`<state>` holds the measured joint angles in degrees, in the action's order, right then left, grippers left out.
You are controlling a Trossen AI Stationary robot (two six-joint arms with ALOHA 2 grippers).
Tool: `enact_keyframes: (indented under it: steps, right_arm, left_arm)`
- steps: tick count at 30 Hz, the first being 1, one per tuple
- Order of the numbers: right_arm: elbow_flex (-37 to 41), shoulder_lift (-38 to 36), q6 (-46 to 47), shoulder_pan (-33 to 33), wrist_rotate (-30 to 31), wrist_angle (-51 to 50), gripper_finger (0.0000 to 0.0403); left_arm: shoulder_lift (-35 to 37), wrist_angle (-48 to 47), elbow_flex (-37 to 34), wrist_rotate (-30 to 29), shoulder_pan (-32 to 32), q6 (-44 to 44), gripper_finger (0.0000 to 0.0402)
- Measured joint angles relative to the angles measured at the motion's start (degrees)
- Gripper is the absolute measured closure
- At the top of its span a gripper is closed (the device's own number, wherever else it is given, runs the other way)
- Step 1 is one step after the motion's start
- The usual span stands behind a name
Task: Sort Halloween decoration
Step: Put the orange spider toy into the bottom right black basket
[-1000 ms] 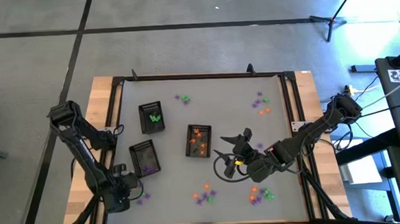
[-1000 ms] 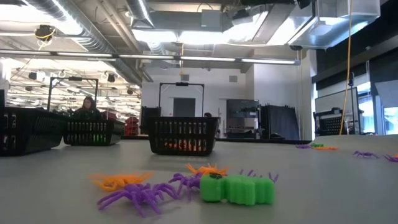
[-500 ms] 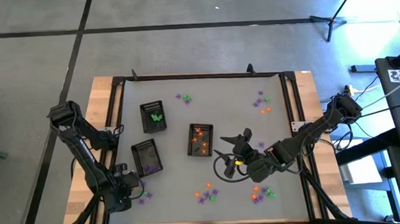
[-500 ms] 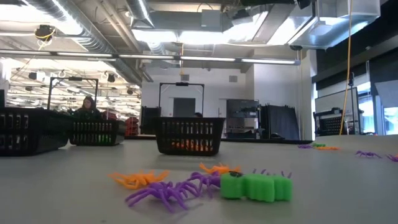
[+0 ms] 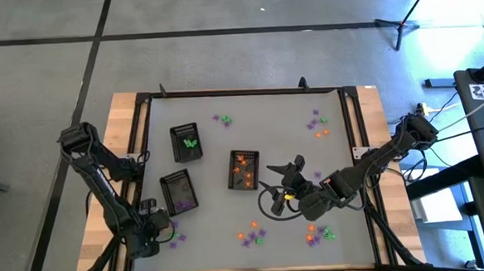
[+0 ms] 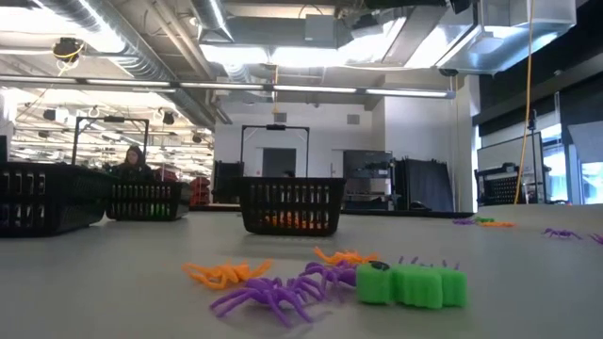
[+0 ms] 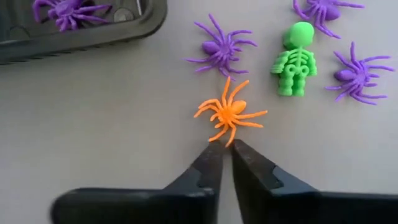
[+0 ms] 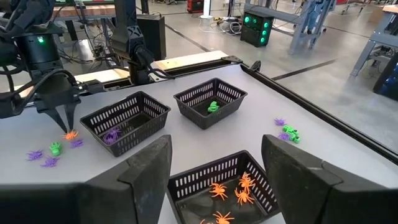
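The left wrist view alone shows the detail at the left gripper (image 7: 225, 144): its jaws stand nearly closed, tips just at the legs of an orange spider (image 7: 229, 113) lying flat on the counter (image 7: 112, 112); whether they pinch a leg cannot be told. Just beyond it lie a purple spider (image 7: 221, 48), a green skeleton (image 7: 293, 60) and another purple spider (image 7: 356, 67), and the corner of a black tray (image 7: 81, 37) with a purple spider inside.

The high view places this at the counter's near left corner, the left gripper (image 5: 166, 230) beside the tray of purple pieces (image 5: 177, 191). It also shows the tray of green pieces (image 5: 184, 142), the tray of orange pieces (image 5: 243, 169), and loose trinkets in clusters: near the front edge (image 5: 252, 231), front right (image 5: 318, 234), far right (image 5: 316, 124) and far middle (image 5: 222, 118).

The right gripper (image 5: 279, 180) hangs beside the orange tray; the right wrist view shows its jaws spread wide with nothing between them, above orange spiders (image 8: 233, 193) in that tray.

The low view shows orange and purple spiders (image 6: 273, 292) and a green piece (image 6: 412, 284) close up
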<state>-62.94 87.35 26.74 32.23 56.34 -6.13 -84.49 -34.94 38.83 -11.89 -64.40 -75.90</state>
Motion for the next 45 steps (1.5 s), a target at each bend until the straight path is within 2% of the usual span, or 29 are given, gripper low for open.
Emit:
enact_keyframes:
  steps: [2,7,14,21,26,30,34,40,45]
  right_arm:
    - [0.02,0.02,0.0,0.0,0.0,0.01,0.0157]
    - [0.02,0.02,0.0,0.0,0.0,0.0,0.0157]
    - [0.02,0.04,0.0,0.0,0.0,0.0,0.0157]
    - [0.02,0.04,0.0,0.0,0.0,0.02,0.0157]
    - [0.02,0.06,0.0,-0.16,0.01,0.45,0.0157]
    - [0.02,0.07,0.0,-0.55,0.0,0.46,0.0157]
    - [0.02,0.07,0.0,-0.8,-0.02,0.43,0.0157]
    - [0.02,0.07,0.0,-0.79,0.24,0.17,0.0157]
    - [0.02,0.07,0.0,-0.79,0.28,0.02,0.0157]
  left_arm:
    - [0.0,0.22,0.0,1.28,0.03,-0.03,0.0396]
    - [-0.02,-0.27,1.07,3.27,0.0,0.81,0.0401]
    - [-0.02,-4.82,6.0,2.06,0.0,3.0,0.0401]
    - [-0.02,-14.77,14.71,-1.8,0.33,8.17,0.0401]
    - [0.01,-20.33,20.21,-8.93,3.88,17.37,0.0402]
    - [0.04,-18.73,21.79,-13.56,9.62,31.06,0.0401]
    - [0.04,-12.74,22.12,-13.36,18.43,46.56,0.0401]
    - [0.04,-2.49,22.12,-6.56,34.08,65.95,0.0401]
    - [0.04,5.99,22.12,2.64,46.12,75.41,0.0401]
